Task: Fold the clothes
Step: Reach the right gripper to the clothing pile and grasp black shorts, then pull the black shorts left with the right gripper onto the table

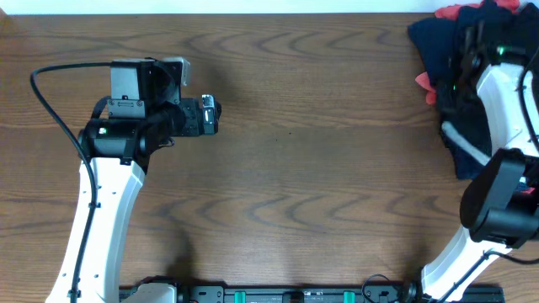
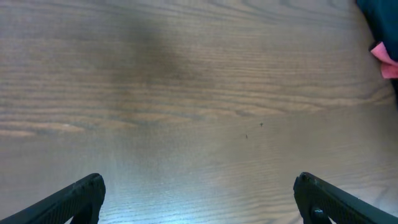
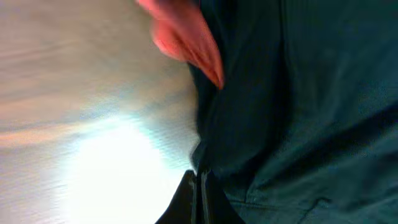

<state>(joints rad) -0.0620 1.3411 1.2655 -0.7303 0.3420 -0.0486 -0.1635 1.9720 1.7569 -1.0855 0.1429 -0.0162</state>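
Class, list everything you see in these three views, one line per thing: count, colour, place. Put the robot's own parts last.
table: one, brown wood grain, under everything
dark clothes: one heap, black to navy, far right corner; number of garments unclear
red cloth: at least one piece, red-pink, poking from the heap's left edge and top
cable: one, black, looping beside the left arm
left arm: one, white and black, left side
right arm: one, white and black, over the heap
left fingers: two, black, wide apart above bare table
right fingers: two, black, shut at the dark clothes' edge
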